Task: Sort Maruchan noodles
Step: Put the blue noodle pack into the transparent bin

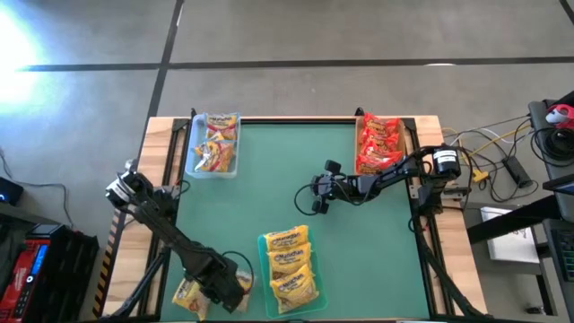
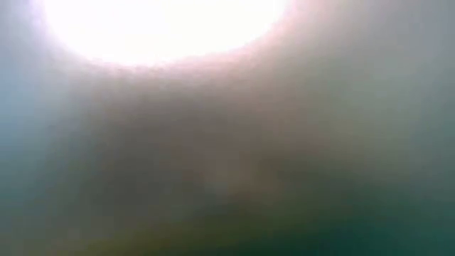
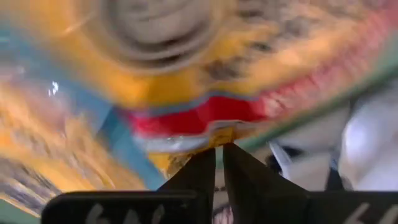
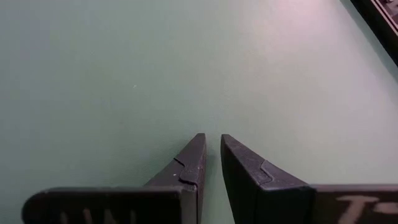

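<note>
My left gripper [image 1: 224, 289] is at the table's near-left corner, shut on a yellow Maruchan packet [image 1: 191, 293] that fills the left wrist view [image 3: 186, 74], blurred. More yellow packets [image 1: 290, 263] lie stacked in a tray at the near edge. Orange-and-white packets [image 1: 215, 144] lie in a clear tray at the far left. Red packets [image 1: 379, 144] fill a tray at the far right. My right gripper [image 1: 319, 194] rests shut on the bare green mat [image 4: 211, 142], holding nothing. The low view shows only glare. My left gripper pinches the yellow packet by its crinkled edge [image 3: 214, 132], right at the fingertips [image 3: 200, 163]. In the high view the packet shows beside the gripper, over the green mat's near-left corner. Whether it is lifted clear or resting there, I cannot tell.
The green mat [image 1: 269, 188] is bare in the middle, between the three trays. Wooden borders [image 1: 163, 152] run along both sides. Cables and gear [image 1: 502, 161] lie off the right edge, beyond the right arm's base.
</note>
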`<control>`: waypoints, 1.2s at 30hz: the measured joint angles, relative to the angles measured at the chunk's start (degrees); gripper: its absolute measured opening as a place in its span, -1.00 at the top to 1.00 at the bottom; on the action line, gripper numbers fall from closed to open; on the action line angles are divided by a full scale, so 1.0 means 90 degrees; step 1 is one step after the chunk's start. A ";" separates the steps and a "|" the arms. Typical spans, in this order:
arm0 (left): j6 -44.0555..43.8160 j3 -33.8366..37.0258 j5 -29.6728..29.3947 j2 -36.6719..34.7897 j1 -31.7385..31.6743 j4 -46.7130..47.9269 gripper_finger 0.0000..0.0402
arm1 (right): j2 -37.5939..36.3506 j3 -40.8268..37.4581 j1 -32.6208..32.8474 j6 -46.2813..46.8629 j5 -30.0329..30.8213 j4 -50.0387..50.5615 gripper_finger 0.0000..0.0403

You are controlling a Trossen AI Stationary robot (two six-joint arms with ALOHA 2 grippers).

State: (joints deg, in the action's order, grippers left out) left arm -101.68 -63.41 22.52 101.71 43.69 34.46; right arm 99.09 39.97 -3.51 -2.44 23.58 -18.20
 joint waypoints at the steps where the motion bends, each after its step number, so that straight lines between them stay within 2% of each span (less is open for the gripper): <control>1: 0.0009 0.0103 -0.0092 0.0000 -0.0042 0.0007 0.95 | 0.0000 0.0000 0.0000 0.0000 0.0001 0.0000 0.79; 9: 0.1013 0.0730 -0.0438 -0.0027 -0.0681 0.0010 1.00 | 0.0000 0.0000 0.0000 0.0036 0.0002 -0.0002 0.79; 17: 0.2132 0.0752 -0.0899 -0.0196 -0.1377 0.0696 1.00 | 0.0000 0.0000 0.0000 0.0039 -0.0001 -0.0002 0.79; 25: 0.1605 -0.0197 -0.1367 -0.0590 -0.0891 0.0493 1.00 | 0.0000 0.0000 0.0000 0.0061 0.0001 0.0000 0.79; 30: 0.1134 -0.0722 -0.1446 -0.0253 -0.0537 0.0437 1.00 | 0.0000 0.0000 0.0000 0.0061 -0.0003 0.0004 0.79; 36: 0.1437 -0.1091 -0.1395 0.0436 -0.0464 0.0342 1.00 | 0.0000 0.0000 0.0000 0.0162 -0.0001 0.0005 0.79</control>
State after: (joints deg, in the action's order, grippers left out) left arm -88.75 -73.24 9.97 105.63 39.51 37.53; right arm 99.09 39.97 -3.51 -0.98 23.57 -18.15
